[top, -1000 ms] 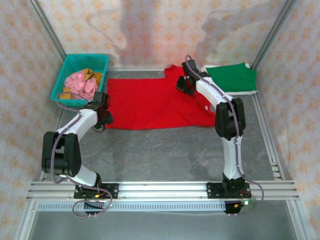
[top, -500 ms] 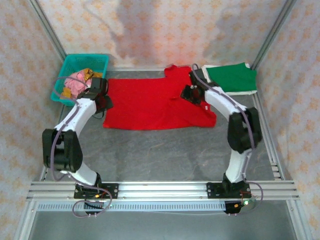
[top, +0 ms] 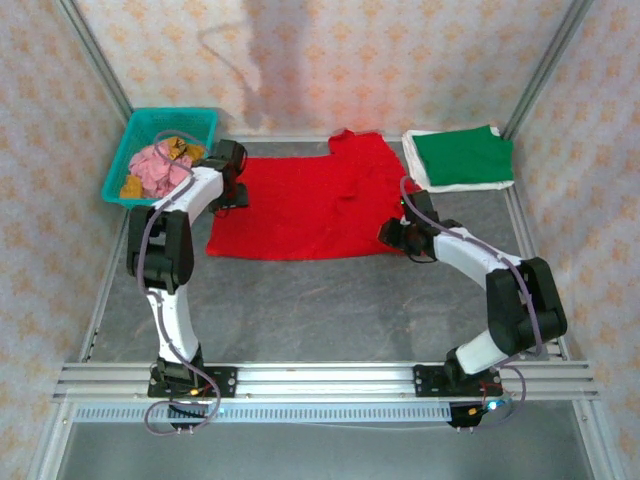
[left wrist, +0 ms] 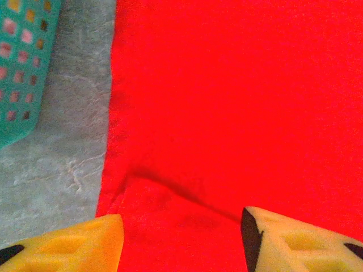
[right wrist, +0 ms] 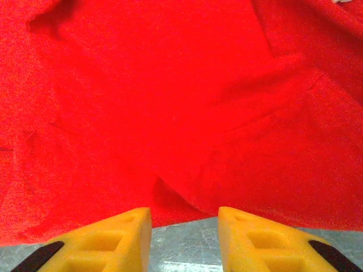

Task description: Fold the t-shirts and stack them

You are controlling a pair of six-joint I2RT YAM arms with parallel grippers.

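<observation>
Red t-shirt (top: 300, 205) lies spread flat on the grey table (top: 330, 300), roughly rectangular, one sleeve poking out at the far edge. The cloth is matte and soft, with shallow creases across its right half. Green t-shirt (top: 460, 155) is folded into a neat rectangle at the far right corner, lying on top of a folded white t-shirt (top: 413, 168) whose edges show as a thin border on the left and near sides. Teal plastic basket (top: 165, 113) with a lattice wall sits at the far left, just beside the red shirt, with crumpled pink cloth (top: 160, 165) inside.

Left gripper (top: 237, 192) hangs over the far left corner of the red shirt. In the left wrist view its yellow wedge-shaped fingers (left wrist: 62, 245) are spread wide, released and gripping nothing. A soft raised fold in the red cloth runs between them. The table there has a marbled, stone-like surface.

Right gripper (top: 392, 236) is at the near right corner of the red shirt. In the right wrist view its yellow fingers (right wrist: 99, 238) stand apart, released. A strip of grey table shows in the gap, with the shirt's near hem just ahead of the tips. The cloth there is rumpled, with overlapping folds running diagonally. I cannot tell whether the tips touch the hem.
</observation>
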